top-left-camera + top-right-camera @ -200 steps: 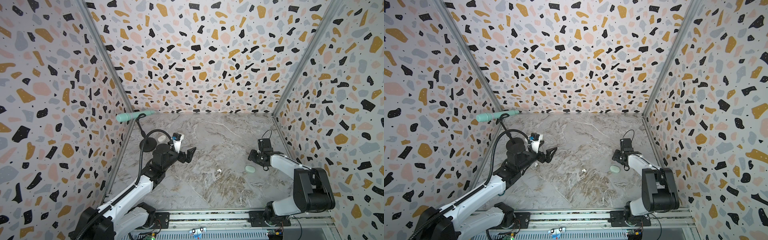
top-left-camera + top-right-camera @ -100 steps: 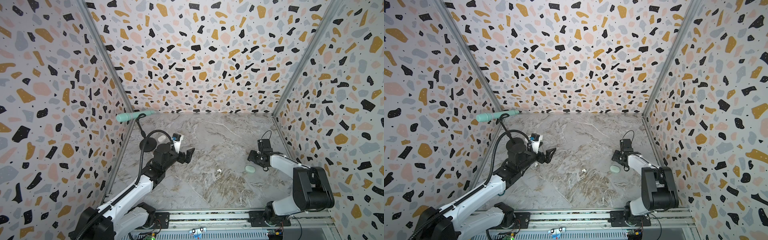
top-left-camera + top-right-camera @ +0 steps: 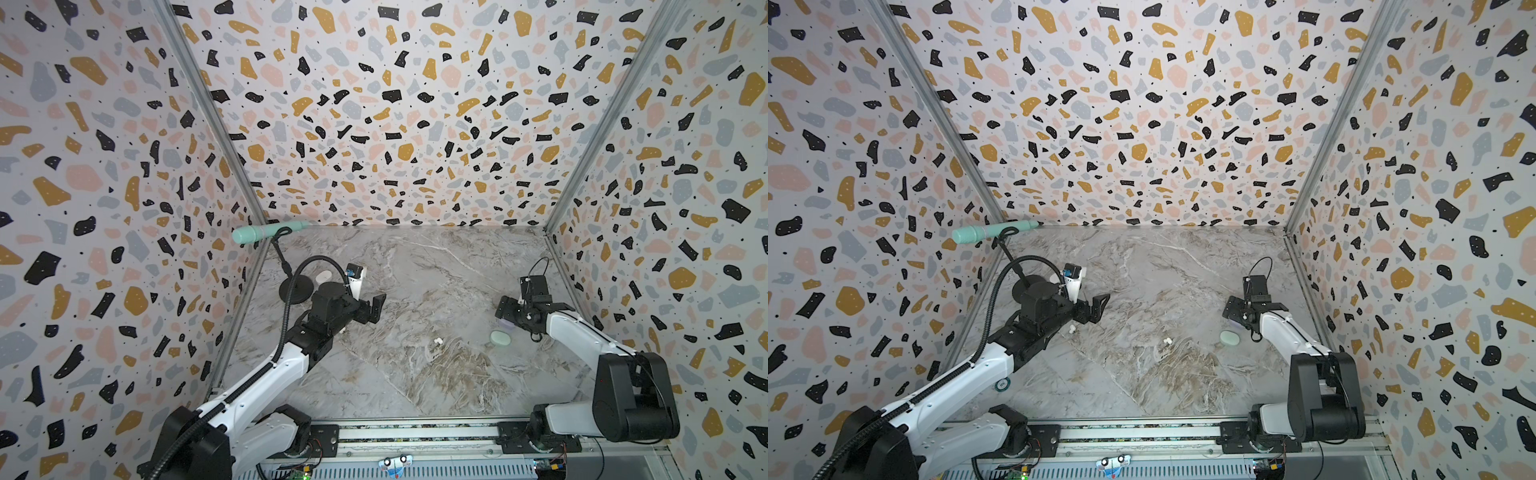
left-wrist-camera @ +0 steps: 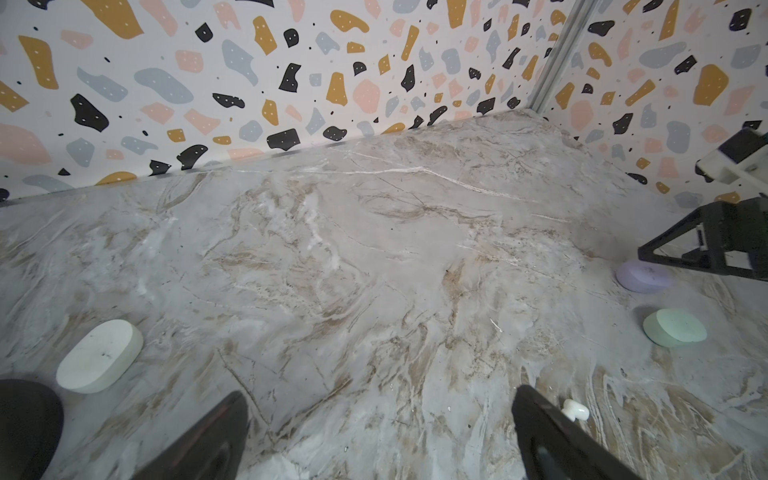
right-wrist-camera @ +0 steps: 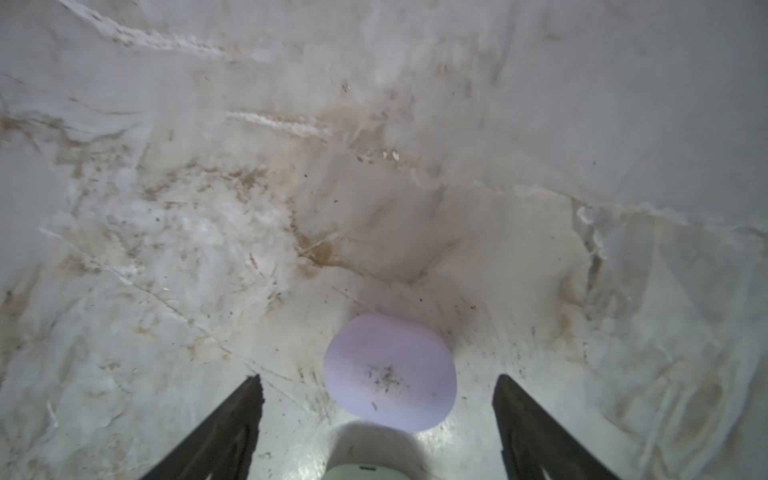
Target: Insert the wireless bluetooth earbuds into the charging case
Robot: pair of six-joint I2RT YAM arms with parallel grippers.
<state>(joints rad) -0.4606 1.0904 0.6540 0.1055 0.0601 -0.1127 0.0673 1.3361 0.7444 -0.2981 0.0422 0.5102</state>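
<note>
A shut lavender charging case (image 5: 388, 372) lies flat on the marble table between the fingers of my right gripper (image 5: 379, 380), which is open and touches neither side of it. In both top views the right gripper (image 3: 505, 311) (image 3: 1233, 309) hangs low at the right over this case (image 4: 642, 276). Just in front of it lies a shut mint case (image 3: 500, 338) (image 3: 1229, 338) (image 4: 675, 327). One white earbud (image 3: 437, 341) (image 3: 1168, 340) (image 4: 575, 409) lies loose mid-table. Another earbud (image 3: 1072, 328) lies beside my left arm. My left gripper (image 3: 374, 307) (image 4: 380, 395) is open over bare marble.
A shut white case (image 4: 99, 356) (image 3: 323, 276) sits at the back left beside the round black base (image 3: 296, 289) of a stand holding a teal microphone (image 3: 266, 232). Terrazzo walls close in three sides. A metal rail (image 3: 415, 432) runs along the front edge.
The right gripper's jaws have spread wider around the lavender case, staying in the same spot. The left arm has barely moved.
</note>
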